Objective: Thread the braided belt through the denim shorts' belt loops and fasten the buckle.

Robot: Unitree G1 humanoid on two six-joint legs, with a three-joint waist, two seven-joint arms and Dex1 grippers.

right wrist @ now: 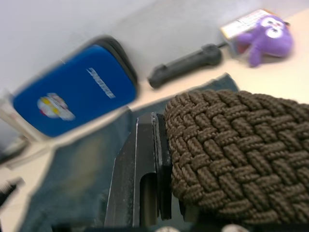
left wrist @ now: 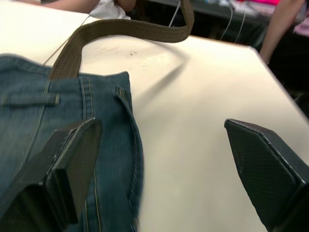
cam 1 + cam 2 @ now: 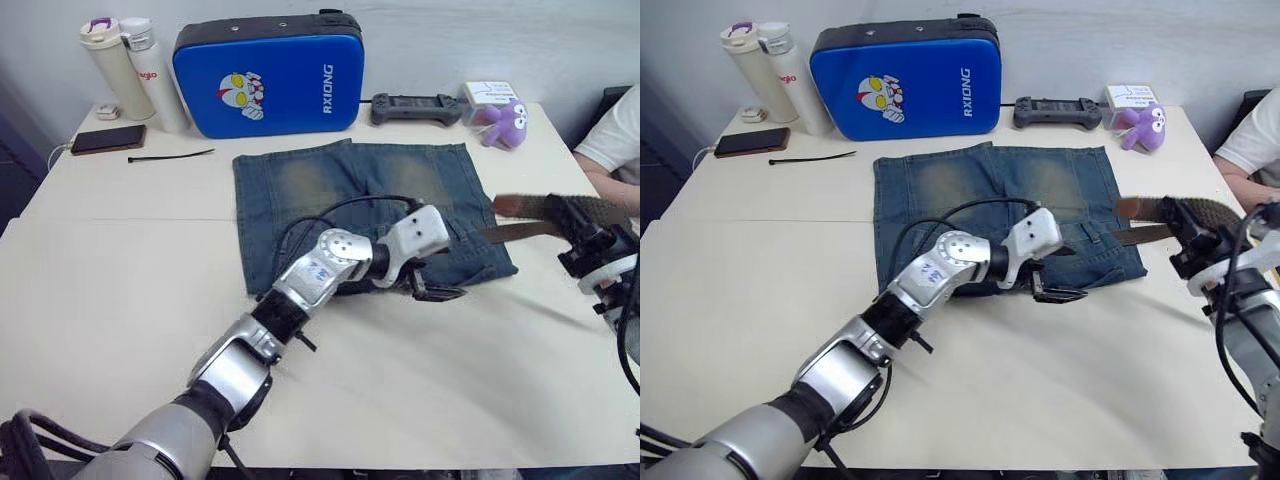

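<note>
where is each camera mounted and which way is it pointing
Head eyes: forward and down over the table, denim shorts, both arms.
Left wrist: along the open left hand at the shorts' waistband corner.
Right wrist: along the right hand gripping the braided belt.
Shared: belt, shorts.

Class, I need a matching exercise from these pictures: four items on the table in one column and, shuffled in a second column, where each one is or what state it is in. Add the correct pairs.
Items
1. braided belt
2. left gripper
3. purple plush toy
4. black cable tie

States or places
A. open, at the waistband end of the denim shorts
B. lying near the phone
C. clamped in the right gripper
D. far corner, beside the game controller

Pairs: 1-C, 2-A, 3-D, 4-B
</note>
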